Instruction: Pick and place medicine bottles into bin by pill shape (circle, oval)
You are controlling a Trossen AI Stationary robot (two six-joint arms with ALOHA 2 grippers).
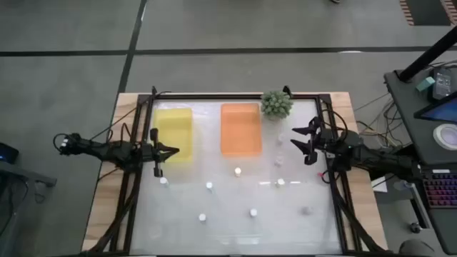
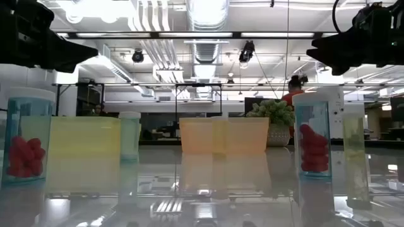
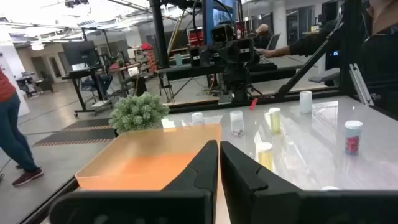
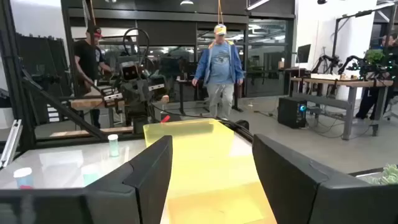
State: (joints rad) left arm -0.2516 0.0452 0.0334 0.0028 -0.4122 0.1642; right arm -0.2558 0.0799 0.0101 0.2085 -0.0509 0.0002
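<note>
Several tiny medicine bottles with white caps stand apart on the glossy table, among them one (image 1: pixel 163 181) near my left gripper, one (image 1: pixel 238 171) in front of the orange tray and one (image 1: pixel 280 141) near my right gripper. In the low view, two near bottles (image 2: pixel 25 135) (image 2: pixel 314 132) hold red pills. My left gripper (image 1: pixel 171 150) is shut and empty, hovering at the yellow tray's (image 1: pixel 173 132) near edge; its fingers (image 3: pixel 219 163) show closed in the left wrist view. My right gripper (image 1: pixel 295 138) is open and empty, right of the orange tray (image 1: pixel 240 128); it also shows in its wrist view (image 4: pixel 211 155).
A spiky green plant ball (image 1: pixel 276 104) stands at the far edge, right of the orange tray. A dark frame (image 1: pixel 335 193) runs along the table's sides. A desk with equipment (image 1: pixel 435 107) stands to the right. People stand in the room behind (image 4: pixel 219 68).
</note>
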